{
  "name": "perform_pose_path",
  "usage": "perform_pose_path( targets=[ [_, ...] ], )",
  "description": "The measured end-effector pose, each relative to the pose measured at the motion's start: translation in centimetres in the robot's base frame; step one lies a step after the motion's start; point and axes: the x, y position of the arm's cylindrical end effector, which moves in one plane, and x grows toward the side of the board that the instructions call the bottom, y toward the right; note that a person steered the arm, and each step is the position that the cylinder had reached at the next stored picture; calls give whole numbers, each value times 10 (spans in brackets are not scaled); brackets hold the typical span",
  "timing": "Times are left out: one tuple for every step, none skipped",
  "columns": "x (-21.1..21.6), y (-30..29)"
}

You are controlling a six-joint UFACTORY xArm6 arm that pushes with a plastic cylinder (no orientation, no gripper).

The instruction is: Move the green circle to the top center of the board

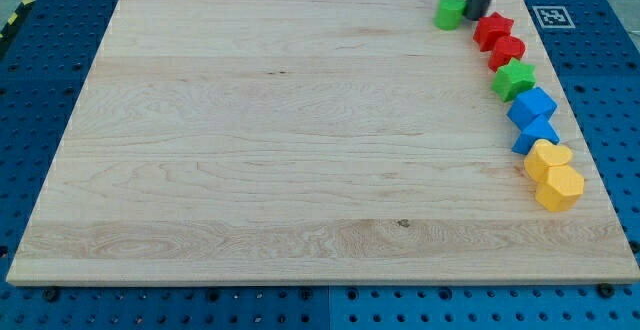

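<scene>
One green circle (450,12) noted near the counter's (280,150) top edge, well toward the view's right. My tip (471,15) set just beside it on the view's right flank — apparently touching. No jaws fitted; bare rod only, holding nothing. Top centre lies to the view's left of the block, so tip stands on the correct side — leftward push judged feasible. Red star (493,30) close by, right of tip.

Tip: the dark rod's tip (473,14) touches the round green circle block's (450,12) right side.
Board: pale wooden board (280,150).
Right edge: red star block (493,30), yellow blocks below.
</scene>
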Motion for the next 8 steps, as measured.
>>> perform_pose_path(
  targets=[
    [0,-53],
    [0,-110],
    [0,-148],
    [0,-129],
    [-1,-69],
    [-1,1],
    [-1,74],
    [22,140]
  ],
)
